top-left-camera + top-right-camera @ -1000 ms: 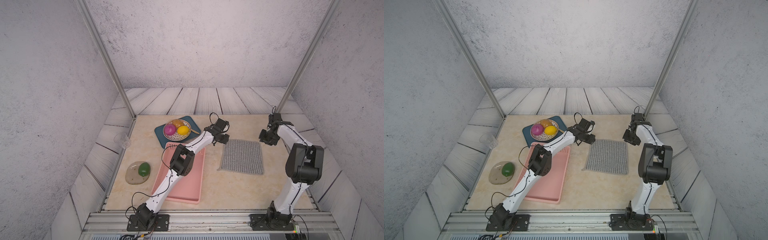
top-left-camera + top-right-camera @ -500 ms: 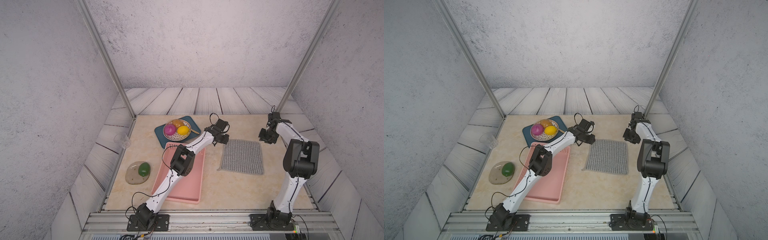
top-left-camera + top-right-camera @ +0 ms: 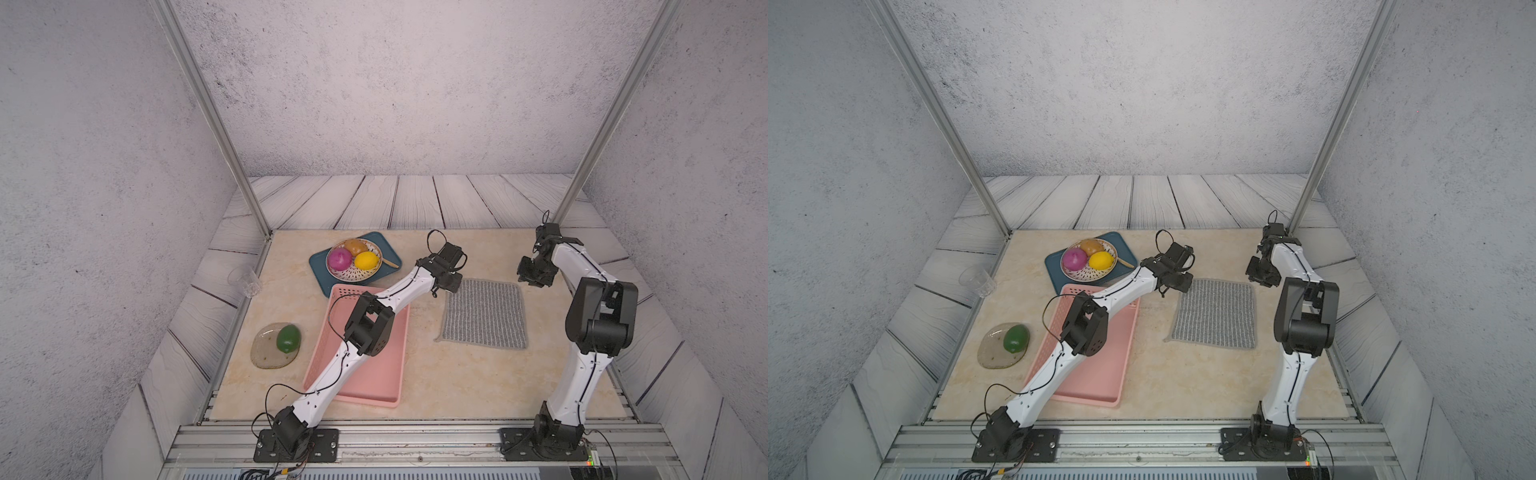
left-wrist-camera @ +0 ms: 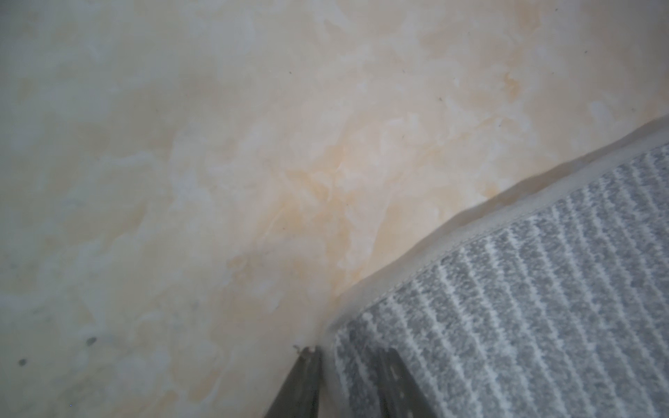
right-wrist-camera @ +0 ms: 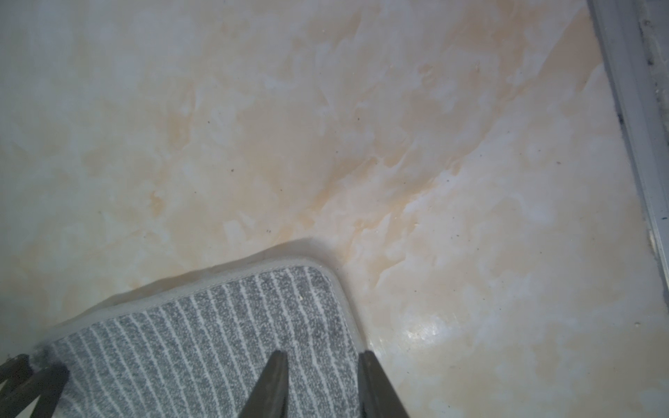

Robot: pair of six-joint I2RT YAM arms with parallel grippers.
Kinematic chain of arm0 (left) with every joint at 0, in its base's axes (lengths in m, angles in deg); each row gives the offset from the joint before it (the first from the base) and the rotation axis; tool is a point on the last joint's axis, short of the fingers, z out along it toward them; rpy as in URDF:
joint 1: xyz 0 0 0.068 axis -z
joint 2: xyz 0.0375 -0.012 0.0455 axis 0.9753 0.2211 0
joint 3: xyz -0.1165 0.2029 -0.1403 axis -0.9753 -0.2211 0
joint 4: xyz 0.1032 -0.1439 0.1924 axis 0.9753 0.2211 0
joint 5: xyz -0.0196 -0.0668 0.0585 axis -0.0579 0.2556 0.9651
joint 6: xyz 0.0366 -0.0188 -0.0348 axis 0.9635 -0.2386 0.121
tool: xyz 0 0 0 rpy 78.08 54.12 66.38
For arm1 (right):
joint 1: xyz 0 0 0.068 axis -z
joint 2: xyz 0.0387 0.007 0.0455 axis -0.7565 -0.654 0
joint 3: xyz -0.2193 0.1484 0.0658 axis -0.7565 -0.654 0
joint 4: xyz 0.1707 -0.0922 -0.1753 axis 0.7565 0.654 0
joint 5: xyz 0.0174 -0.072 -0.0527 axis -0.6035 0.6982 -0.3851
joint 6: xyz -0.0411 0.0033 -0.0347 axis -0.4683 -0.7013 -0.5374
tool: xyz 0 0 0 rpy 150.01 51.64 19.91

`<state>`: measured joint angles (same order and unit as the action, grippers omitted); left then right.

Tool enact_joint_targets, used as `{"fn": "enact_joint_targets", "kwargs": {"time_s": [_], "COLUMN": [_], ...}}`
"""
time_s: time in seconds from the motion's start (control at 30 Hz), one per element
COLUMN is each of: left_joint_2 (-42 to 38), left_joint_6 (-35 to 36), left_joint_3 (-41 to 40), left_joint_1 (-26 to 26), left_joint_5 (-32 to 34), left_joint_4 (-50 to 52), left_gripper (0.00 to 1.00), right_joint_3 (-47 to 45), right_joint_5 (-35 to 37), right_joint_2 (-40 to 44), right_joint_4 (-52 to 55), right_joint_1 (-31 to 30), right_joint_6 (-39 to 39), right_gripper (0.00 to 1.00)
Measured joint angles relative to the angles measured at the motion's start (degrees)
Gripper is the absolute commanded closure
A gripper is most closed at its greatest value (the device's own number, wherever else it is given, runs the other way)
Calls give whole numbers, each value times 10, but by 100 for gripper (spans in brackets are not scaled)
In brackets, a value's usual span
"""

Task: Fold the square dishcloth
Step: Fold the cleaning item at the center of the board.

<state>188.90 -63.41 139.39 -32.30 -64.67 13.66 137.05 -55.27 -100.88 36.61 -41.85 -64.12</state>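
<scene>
The square dishcloth (image 3: 482, 316) (image 3: 1214, 313), grey with thin white stripes, lies flat and unfolded right of the table's middle. My left gripper (image 3: 451, 284) (image 3: 1179, 282) is down at its far left corner. In the left wrist view the gripper (image 4: 347, 351) straddles that corner of the dishcloth (image 4: 525, 307), one finger on the table, one on the cloth, with a narrow gap left. My right gripper (image 3: 532, 277) (image 3: 1260, 276) hovers at the far right corner. In the right wrist view the gripper (image 5: 322, 354) is open over the dishcloth (image 5: 217, 333) just inside the hem.
A pink basket (image 3: 365, 399) lies under my left arm. Behind it a blue tray (image 3: 320, 266) carries a bowl of fruit (image 3: 353, 259). A glass plate (image 3: 266, 357) with a green fruit and a clear cup (image 3: 245, 278) are at the left. The metal frame rail (image 5: 630, 108) runs close by the right gripper.
The left gripper's jaws have narrowed round the cloth's far left corner. The right arm's elbow shifted slightly; its gripper stays over the far right corner.
</scene>
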Motion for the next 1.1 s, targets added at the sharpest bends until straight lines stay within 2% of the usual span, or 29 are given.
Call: {"fn": "enact_joint_targets", "kwargs": {"time_s": [0.07, 0.13, 0.17, 0.2, 0.37, 0.57, 0.7, 1.1], "left_joint_2": [0, 0, 0, 0, -3, -60, -84, -91], "left_joint_6": [-4, -9, -12, -15, -26, -37, -37, -10], "left_joint_3": [1, 3, 3, 3, -3, -96, -131, -137], "left_joint_1": [3, 5, 5, 5, 5, 4, -2, -32], "left_joint_5": [3, 5, 6, 8, 23, 49, 61, 73], "left_joint_4": [3, 7, 10, 12, 12, 3, 11, 29], "left_gripper": [80, 90, 98, 100, 100, 100, 100, 100], "right_joint_3": [3, 9, 13, 17, 31, 33, 42, 71], "right_joint_5": [-2, -5, -6, -7, -12, -40, -66, -104], "right_joint_2": [-2, -8, -12, -17, -49, -78, -87, -94], "right_joint_4": [3, 4, 6, 7, 19, 29, 33, 35], "right_joint_1": [0, 0, 0, 0, 0, 0, 0, -11], "right_joint_6": [0, 0, 0, 0, 2, -5, -14, -45], "right_gripper": [69, 69, 69, 69, 69, 69, 69, 69]}}
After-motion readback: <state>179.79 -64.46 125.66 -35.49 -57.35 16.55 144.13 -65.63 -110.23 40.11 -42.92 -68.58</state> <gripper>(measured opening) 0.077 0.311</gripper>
